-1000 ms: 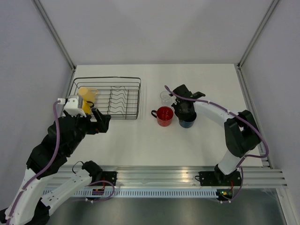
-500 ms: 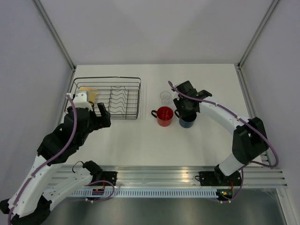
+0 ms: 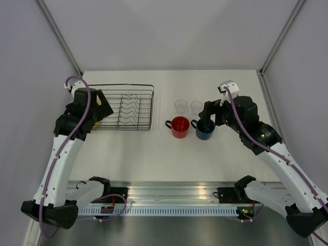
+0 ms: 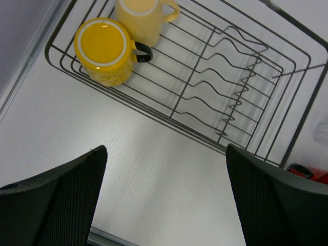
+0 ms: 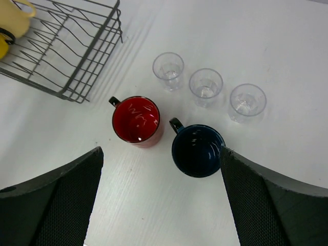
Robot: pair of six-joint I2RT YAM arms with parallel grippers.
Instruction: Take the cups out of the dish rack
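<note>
So far, five of the seven cups are already standing out on the table [image 3: 154, 154]: the red mug [image 5: 136, 120] and the blue mug [image 5: 197, 151] are sitting side by side, mouths up. The three clear tumblers [image 5: 206, 86] are lining up in a row just behind them, all well apart from the dish rack [image 3: 152, 105]. Two cups are remaining inside, both at the rack's far left end. The bright yellow mug [image 4: 105, 50] is sitting in the corner with its dark handle pointing along the wires. The pale yellow mug [image 4: 141, 15] is standing right against it or nearly so, and both seem to be resting upside down, though I cannot be sure. The left gripper [image 4: 164, 205] is hovering near that end with its fingers spread wide and holding nothing. The right gripper [image 5: 161, 205] is hanging above the unloaded mugs, likewise wide open and empty. Judging by this, the task is mostly done, with the two yellow mugs left to lift. In the way are the rack's wire wall, the closeness of the two mugs, and the enclosure post crowding that corner. The wavy dividers are lying further right, clear of both mugs.
</note>
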